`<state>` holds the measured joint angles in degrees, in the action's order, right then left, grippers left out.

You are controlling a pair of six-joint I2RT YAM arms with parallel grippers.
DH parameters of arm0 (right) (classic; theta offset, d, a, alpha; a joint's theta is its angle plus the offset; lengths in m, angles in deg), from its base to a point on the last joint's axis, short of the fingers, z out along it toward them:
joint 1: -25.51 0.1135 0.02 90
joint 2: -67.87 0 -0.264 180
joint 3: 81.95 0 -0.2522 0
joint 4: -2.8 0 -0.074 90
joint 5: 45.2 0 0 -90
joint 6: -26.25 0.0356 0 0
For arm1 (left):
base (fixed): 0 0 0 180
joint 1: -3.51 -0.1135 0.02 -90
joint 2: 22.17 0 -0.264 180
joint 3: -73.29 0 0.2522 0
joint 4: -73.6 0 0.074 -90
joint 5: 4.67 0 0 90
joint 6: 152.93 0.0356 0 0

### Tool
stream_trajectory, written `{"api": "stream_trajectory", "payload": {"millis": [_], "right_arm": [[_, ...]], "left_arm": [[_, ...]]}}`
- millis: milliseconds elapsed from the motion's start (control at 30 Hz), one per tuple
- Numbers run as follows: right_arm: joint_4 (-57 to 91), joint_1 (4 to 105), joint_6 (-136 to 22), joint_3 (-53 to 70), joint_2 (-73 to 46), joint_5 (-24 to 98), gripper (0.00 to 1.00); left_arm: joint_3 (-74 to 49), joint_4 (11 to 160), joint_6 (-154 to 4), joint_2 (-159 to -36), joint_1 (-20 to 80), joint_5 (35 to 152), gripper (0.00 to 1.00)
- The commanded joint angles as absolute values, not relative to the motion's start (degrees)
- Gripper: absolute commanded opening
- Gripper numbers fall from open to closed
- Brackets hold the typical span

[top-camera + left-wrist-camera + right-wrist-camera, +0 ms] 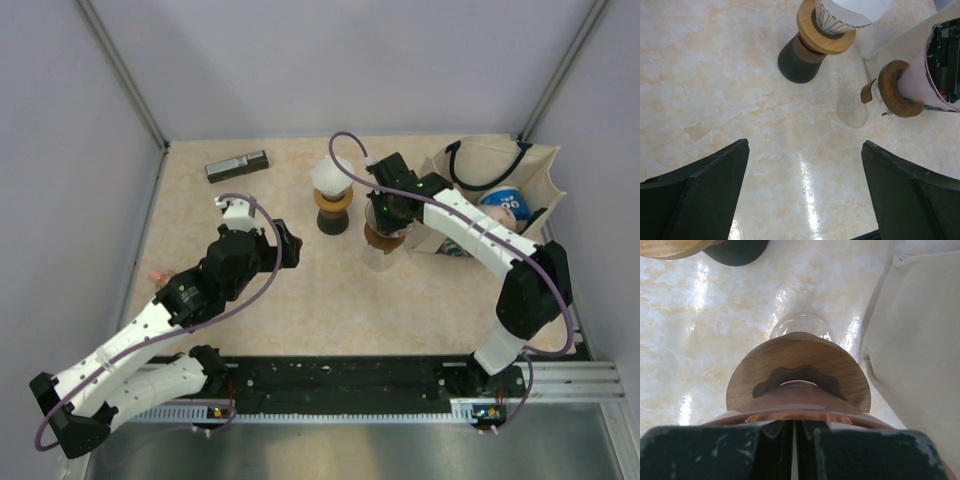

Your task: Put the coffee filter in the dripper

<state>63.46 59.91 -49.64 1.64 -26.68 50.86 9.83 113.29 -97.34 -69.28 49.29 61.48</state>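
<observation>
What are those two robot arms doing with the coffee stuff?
The right gripper sits right above the copper-coloured dripper with a wooden ring, which stands on a clear glass carafe. Its fingers are almost together; I cannot tell if they pinch anything. The left gripper hangs open over the marble-look table, holding nothing. A white paper filter sits in a second, ribbed dripper nearby.

dripper (805, 400) rim hidden, tote bag (920, 340) cropped

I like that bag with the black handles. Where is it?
In the top view, the cloth bag stands at the far right corner of the table, just right of the right gripper and the glass carafe.
</observation>
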Motion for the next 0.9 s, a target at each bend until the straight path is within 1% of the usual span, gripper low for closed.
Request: {"api": "stream_trajectory", "payload": {"millis": [0, 867], "right_arm": [[65.95, 60.85, -48.98, -2.10, -28.64, 52.71, 0.00], [70.26, 61.72, -47.75, -10.19, -25.57, 54.55, 0.00]], "left_arm": [[10.13, 112.49, -97.29, -68.66, 48.87, 61.07, 0.99], [10.22, 112.14, -97.12, -68.05, 48.25, 62.30, 0.99]]}}
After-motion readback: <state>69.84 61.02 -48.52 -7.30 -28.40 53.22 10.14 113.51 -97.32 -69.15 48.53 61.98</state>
